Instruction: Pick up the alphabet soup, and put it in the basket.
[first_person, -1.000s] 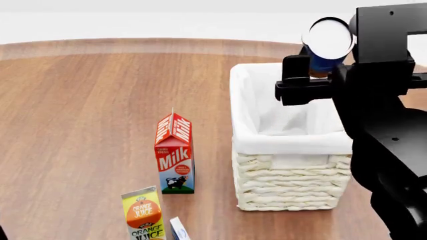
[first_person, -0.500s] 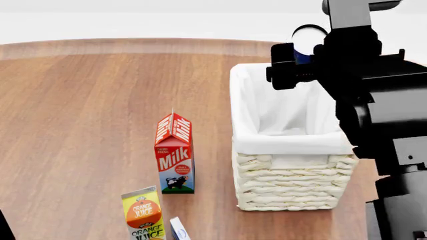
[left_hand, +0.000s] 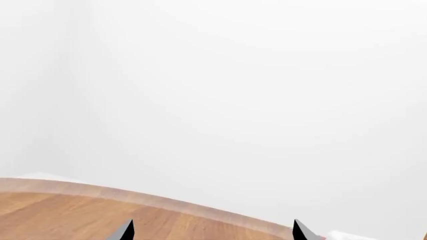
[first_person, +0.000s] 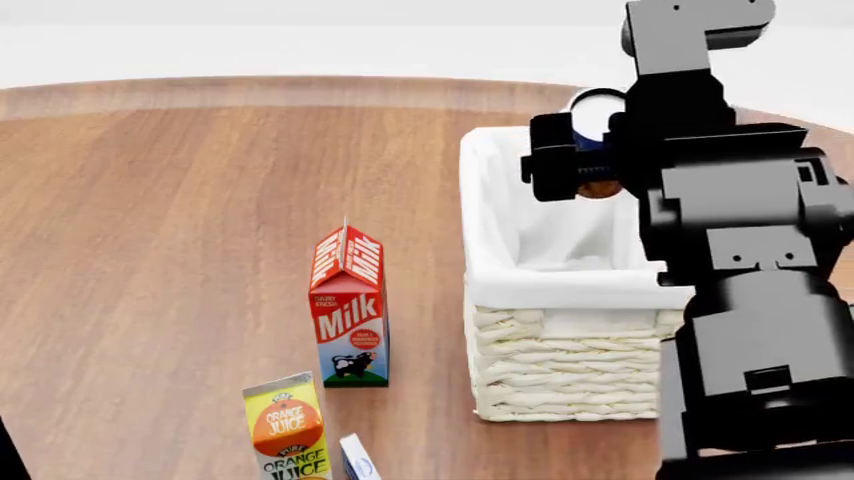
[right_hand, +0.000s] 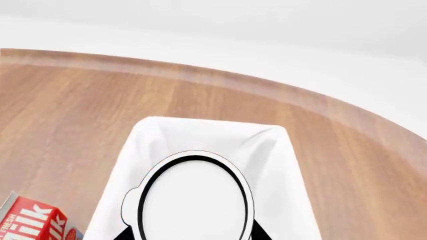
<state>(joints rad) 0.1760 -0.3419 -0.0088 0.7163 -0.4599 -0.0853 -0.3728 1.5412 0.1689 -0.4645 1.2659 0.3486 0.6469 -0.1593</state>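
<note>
The alphabet soup (first_person: 589, 136), a blue-labelled can with a silvery-white top, is held by my right gripper (first_person: 589, 160) above the far part of the basket (first_person: 561, 286). The basket is cream wicker with a white cloth lining. In the right wrist view the can's white top (right_hand: 193, 200) fills the space between the two dark fingertips (right_hand: 257, 233), with the basket lining (right_hand: 270, 145) right below it. My left gripper (left_hand: 212, 232) is open and empty, showing only two fingertips over the table's edge.
A red milk carton (first_person: 350, 310) stands left of the basket; it also shows in the right wrist view (right_hand: 30, 222). An orange juice carton (first_person: 287, 430) and the corner of a blue-white carton (first_person: 358, 460) stand near the front edge. Wooden table (first_person: 160, 220) spreads to the left.
My right gripper has moved left and down with the can, from above the basket's far right corner to over its inside. The arm has turned. The cartons and basket have not moved.
</note>
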